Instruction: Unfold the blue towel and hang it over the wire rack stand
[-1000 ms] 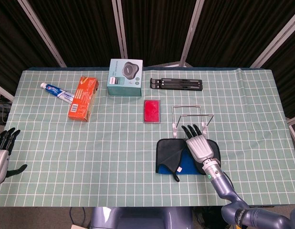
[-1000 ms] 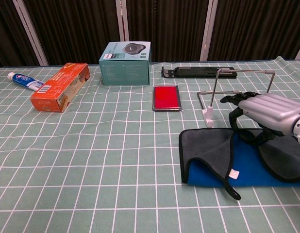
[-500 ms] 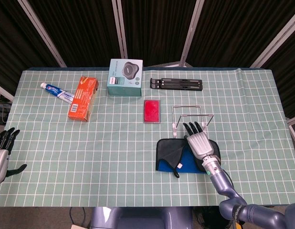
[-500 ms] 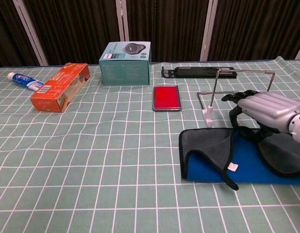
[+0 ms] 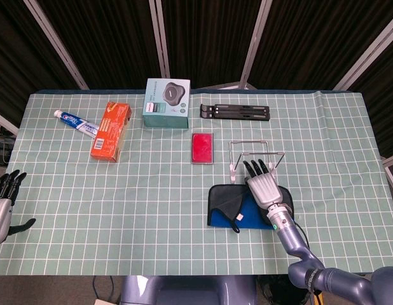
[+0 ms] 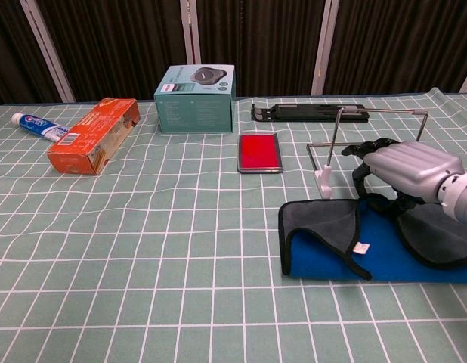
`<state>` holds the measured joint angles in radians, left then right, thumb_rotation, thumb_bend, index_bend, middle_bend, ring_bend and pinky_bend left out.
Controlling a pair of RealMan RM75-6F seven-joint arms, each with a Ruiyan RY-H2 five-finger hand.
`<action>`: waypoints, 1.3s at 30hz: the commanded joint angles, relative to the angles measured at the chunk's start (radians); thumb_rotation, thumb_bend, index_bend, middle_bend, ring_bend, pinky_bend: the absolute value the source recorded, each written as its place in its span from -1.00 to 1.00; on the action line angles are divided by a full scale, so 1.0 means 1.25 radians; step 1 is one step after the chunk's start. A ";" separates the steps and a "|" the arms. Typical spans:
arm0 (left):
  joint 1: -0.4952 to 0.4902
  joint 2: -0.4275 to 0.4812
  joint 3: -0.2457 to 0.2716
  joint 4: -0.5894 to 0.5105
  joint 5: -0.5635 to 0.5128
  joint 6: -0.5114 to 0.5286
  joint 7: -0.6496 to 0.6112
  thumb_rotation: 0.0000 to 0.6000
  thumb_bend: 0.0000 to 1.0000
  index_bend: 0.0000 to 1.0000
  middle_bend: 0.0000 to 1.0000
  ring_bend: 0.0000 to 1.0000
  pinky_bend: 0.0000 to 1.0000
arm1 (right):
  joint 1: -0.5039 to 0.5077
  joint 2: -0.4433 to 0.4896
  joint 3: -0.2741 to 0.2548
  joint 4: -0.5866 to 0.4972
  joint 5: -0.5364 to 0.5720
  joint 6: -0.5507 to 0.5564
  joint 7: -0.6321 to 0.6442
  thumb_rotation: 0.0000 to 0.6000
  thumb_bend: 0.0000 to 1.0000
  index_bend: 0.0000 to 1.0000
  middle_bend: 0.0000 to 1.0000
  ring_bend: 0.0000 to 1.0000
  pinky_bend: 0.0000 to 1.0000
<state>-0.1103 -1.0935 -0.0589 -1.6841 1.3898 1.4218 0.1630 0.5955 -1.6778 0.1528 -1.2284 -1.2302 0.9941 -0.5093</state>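
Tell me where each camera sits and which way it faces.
Head view: high above the near table edge, looking steeply down; shows the right hand over the blue towel, the right forearm, and the left hand at the left edge.
Chest view: low at the near edge, looking obliquely down across the table; shows only the right hand.
Both share towel, wire rack stand and right hand.

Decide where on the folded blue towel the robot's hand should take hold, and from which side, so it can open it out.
Best guess: pinch the loose grey flap of the blue towel at its corner by the white tag, coming from the towel's left. That layer lies folded back on top with a free, slightly raised edge; the right hand rests on the towel's right part.
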 commanded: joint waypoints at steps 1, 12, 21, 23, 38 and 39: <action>0.000 0.000 -0.001 0.001 -0.002 0.000 0.000 1.00 -1.00 -1.00 -1.00 -1.00 -1.00 | 0.006 -0.005 0.004 0.004 0.010 -0.002 -0.010 1.00 -0.14 0.26 -0.94 -1.00 -0.90; -0.002 -0.001 -0.001 0.003 -0.007 -0.003 0.000 1.00 -1.00 -1.00 -1.00 -1.00 -1.00 | 0.008 0.007 -0.007 -0.024 0.009 0.001 -0.003 1.00 -0.77 -0.76 -0.96 -1.00 -0.92; 0.000 0.001 0.002 -0.001 0.003 0.002 -0.005 1.00 -1.00 -1.00 -1.00 -1.00 -1.00 | -0.014 0.054 -0.031 -0.100 -0.044 0.059 0.012 1.00 -0.86 -0.79 -0.97 -1.00 -0.94; 0.001 0.003 0.003 -0.002 0.005 0.004 -0.008 1.00 -1.00 -1.00 -1.00 -1.00 -1.00 | -0.023 0.075 -0.040 -0.130 -0.049 0.067 0.008 1.00 -0.85 -0.79 -0.97 -1.00 -0.94; 0.007 0.012 0.012 -0.017 0.033 0.019 -0.017 1.00 -1.00 -1.00 -1.00 -1.00 -1.00 | -0.084 0.215 -0.144 -0.274 -0.169 0.109 0.066 1.00 -0.82 -0.57 -0.97 -1.00 -1.00; 0.007 0.012 0.013 -0.017 0.035 0.019 -0.017 1.00 -1.00 -1.00 -1.00 -1.00 -1.00 | -0.083 0.218 -0.149 -0.278 -0.181 0.110 0.070 1.00 -0.82 -0.55 -0.97 -1.00 -1.00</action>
<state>-0.1019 -1.0790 -0.0434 -1.7051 1.4323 1.4452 0.1414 0.4956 -1.4226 -0.0113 -1.5561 -1.4220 1.1277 -0.4403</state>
